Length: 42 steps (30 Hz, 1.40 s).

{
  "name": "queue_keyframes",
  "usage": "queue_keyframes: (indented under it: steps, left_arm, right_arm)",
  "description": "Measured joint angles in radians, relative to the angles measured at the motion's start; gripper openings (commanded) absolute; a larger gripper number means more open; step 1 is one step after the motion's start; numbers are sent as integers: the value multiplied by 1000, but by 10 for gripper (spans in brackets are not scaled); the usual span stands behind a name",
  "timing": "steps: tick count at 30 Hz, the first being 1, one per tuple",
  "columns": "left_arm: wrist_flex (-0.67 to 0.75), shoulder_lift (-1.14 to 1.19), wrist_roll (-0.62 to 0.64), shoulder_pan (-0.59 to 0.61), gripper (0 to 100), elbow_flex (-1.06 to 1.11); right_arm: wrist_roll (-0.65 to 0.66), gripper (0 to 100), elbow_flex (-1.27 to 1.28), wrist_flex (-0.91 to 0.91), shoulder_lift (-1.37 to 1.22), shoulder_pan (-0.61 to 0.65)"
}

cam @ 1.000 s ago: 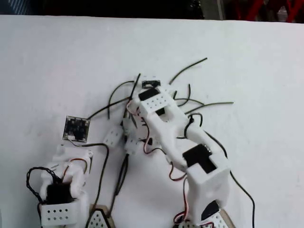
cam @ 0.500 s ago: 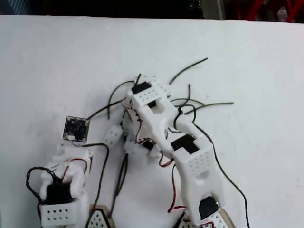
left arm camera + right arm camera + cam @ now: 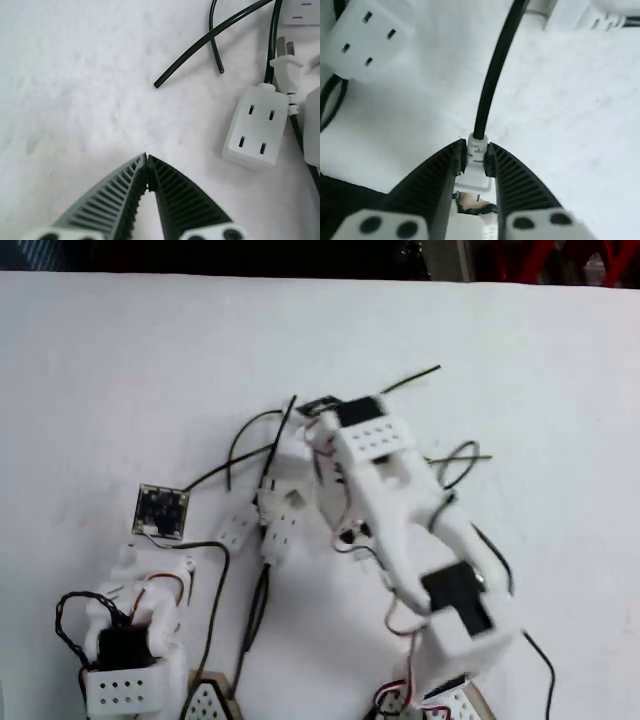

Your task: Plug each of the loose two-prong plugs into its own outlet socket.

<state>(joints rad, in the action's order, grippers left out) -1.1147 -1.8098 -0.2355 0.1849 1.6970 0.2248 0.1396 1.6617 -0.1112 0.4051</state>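
Note:
My right gripper (image 3: pixel 475 147) is shut on a white two-prong plug (image 3: pixel 474 172), whose black cord (image 3: pixel 495 75) runs away from the fingertips. A white outlet socket (image 3: pixel 367 32) lies beyond it, and another white plug (image 3: pixel 575 15) lies farther off. In the high view this gripper (image 3: pixel 318 412) sits among the black cords at mid-table, beside two white sockets (image 3: pixel 237 528) (image 3: pixel 283 523). My left gripper (image 3: pixel 147 159) is shut on nothing, just over bare table. Ahead of it lie a white socket (image 3: pixel 255 127) and a loose white plug (image 3: pixel 286 67) with its prongs showing.
The left arm (image 3: pixel 125 645) stands at the near left corner, with a small black square module (image 3: pixel 160 510) just beyond it. Several loose black cords (image 3: pixel 250 430) spread around mid-table. A dark edge (image 3: pixel 300 260) bounds the table at the back.
The right arm has swung its elbow to the right, uncovering the sockets beside it; its gripper stays among the cords. The left arm has not moved.

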Motion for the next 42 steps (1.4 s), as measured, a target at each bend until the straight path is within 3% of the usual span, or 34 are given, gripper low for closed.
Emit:
queue_keyframes:
  steps: [6,12,15,18,28,37,42]
  left_arm:
    - [0,0,0,0,24,0]
    - [0,0,0,0,24,0]
    - [0,0,0,0,24,0]
    - [0,0,0,0,24,0]
    - [0,0,0,0,24,0]
    - [0,0,0,0,24,0]
    - [0,0,0,0,24,0]
  right_arm:
    - [423,18,172,-150,97,-126]
    - [539,21,216,-242,46,-196]
    - [612,87,213,-238,26,-192]
    - [629,144,201,-210,26,-195]
    - [643,145,232,-133,252,-192]
    - [643,147,583,-350,362,-192]
    - [643,149,595,-394,365,-222]
